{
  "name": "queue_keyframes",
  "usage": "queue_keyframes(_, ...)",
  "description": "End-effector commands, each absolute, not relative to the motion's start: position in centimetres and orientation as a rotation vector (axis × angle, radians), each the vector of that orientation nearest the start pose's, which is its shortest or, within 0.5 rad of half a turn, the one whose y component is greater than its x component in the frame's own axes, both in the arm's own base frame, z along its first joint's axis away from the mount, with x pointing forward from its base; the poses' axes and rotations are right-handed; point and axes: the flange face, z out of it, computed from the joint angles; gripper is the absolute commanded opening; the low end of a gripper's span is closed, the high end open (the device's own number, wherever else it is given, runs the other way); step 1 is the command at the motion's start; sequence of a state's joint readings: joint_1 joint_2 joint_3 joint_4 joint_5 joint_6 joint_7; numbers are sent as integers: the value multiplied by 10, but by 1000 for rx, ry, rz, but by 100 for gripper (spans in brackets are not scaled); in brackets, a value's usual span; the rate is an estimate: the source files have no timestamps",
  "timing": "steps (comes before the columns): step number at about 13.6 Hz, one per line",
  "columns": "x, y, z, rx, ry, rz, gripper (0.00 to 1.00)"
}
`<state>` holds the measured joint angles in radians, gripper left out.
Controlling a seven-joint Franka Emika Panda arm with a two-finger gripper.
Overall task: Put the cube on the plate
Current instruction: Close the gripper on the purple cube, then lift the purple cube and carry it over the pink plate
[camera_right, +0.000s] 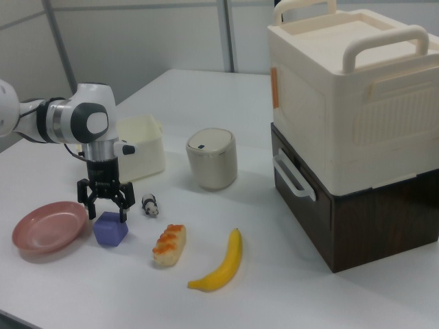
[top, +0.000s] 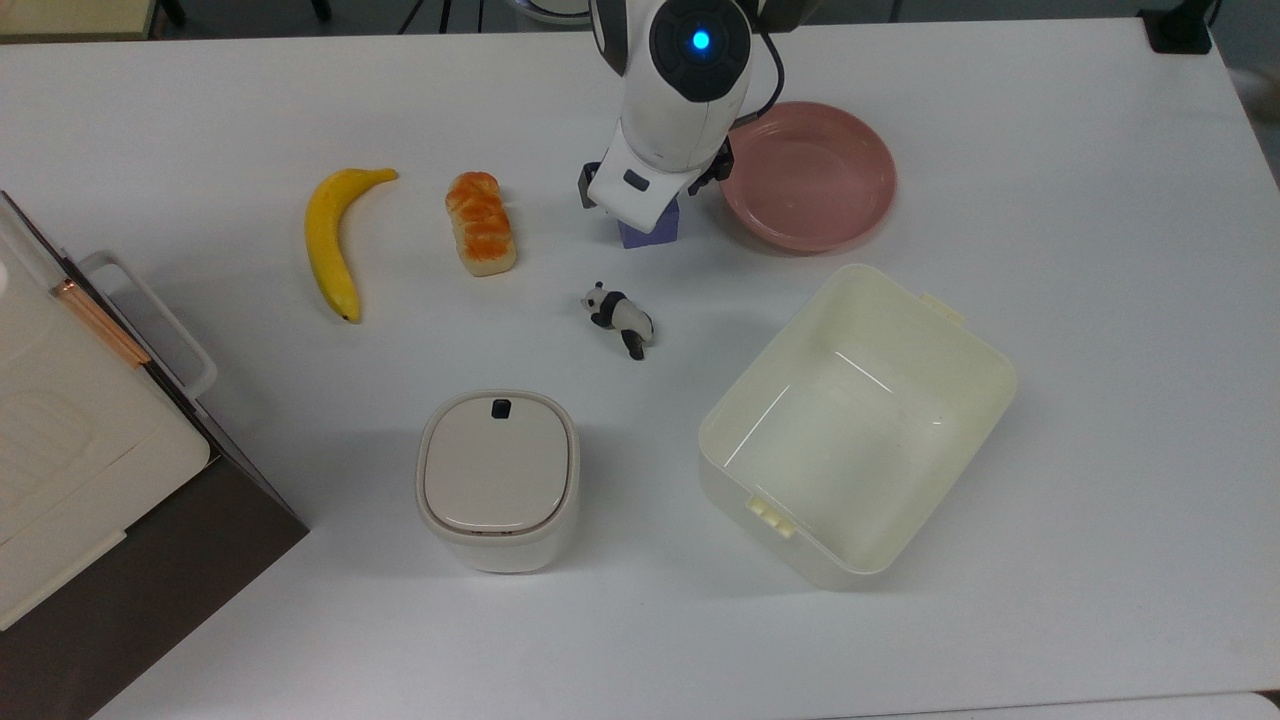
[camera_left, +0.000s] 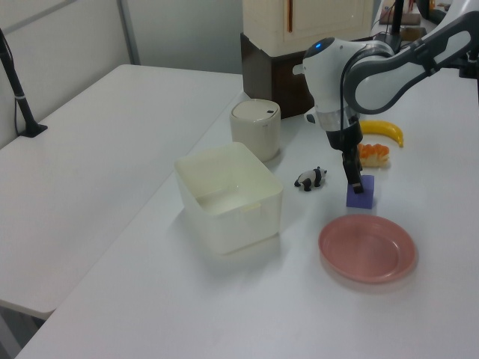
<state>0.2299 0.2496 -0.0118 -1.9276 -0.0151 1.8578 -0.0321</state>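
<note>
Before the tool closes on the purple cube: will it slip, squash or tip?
The cube looks matte with flat plain faces, so it should grip well rather than slip. It sits flat on the table and is squat, so tipping seems unlikely. The open tool straddles its top; whether it would squash can't be judged.
</note>
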Motion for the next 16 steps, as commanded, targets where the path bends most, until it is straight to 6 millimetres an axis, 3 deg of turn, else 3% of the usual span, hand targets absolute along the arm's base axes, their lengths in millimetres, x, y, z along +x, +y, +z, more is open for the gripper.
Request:
queue_keyframes(1, 553, 125, 328, -3120, -432, 461, 81)
queue_keyframes(3, 554, 124, 326, -3120, -430, 456, 66)
queue_keyframes(4, 554, 124, 327, -3121, -433, 453, 52)
queue_keyframes(6, 554, 126, 337, -3122, -435, 451, 39)
queue_keyframes(8, 553, 129, 351, -3121, -445, 456, 38)
queue_keyframes(10, 548, 146, 362, -3112, -492, 465, 38)
queue_keyframes(16, 525, 218, 393, -3088, -639, 471, 39)
